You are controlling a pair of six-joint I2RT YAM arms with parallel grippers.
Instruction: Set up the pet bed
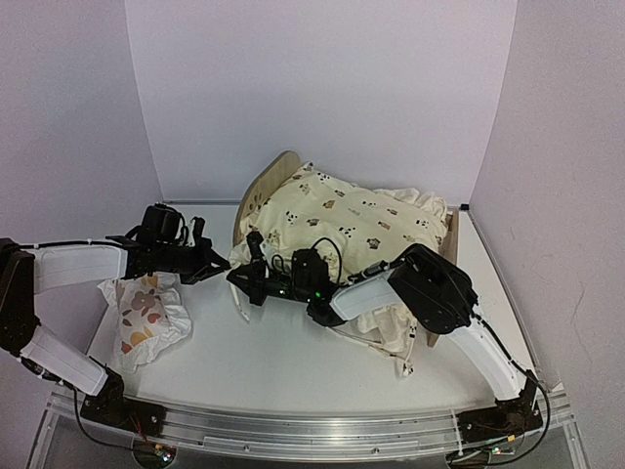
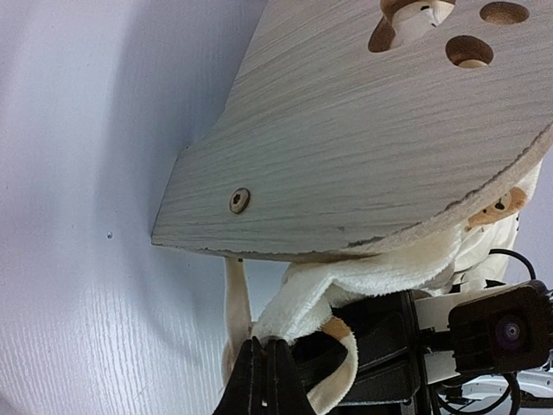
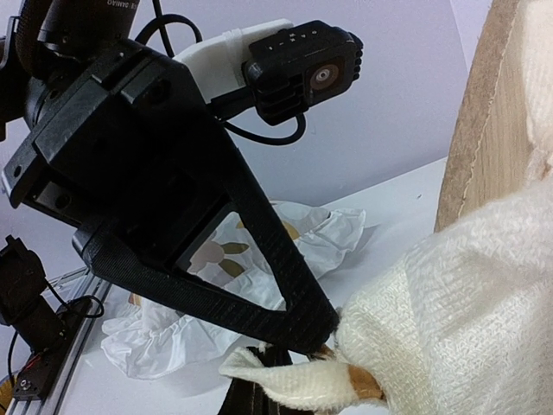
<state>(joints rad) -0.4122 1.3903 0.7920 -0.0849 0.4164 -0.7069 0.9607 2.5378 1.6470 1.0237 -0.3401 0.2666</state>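
The pet bed [image 1: 266,188] stands at the middle back, light wood with an arched headboard [image 2: 371,130]. The cream animal-print cushion [image 1: 342,223] covers it, so the striped base is hidden. My left gripper [image 1: 225,266] is at the bed's near-left corner, below the headboard. In the left wrist view it [image 2: 266,346] is shut on the cushion's corner [image 2: 346,281]. My right gripper [image 1: 241,278] meets it from the right. In the right wrist view it [image 3: 268,356] is shut on a cream cushion tie [image 3: 302,385]. The two grippers' tips almost touch.
The small white pillow with orange-brown prints [image 1: 146,313] lies on the table at the left, beside the left arm; it also shows in the right wrist view [image 3: 173,346]. A loose tie [image 2: 235,298] hangs by the headboard edge. White walls enclose the table.
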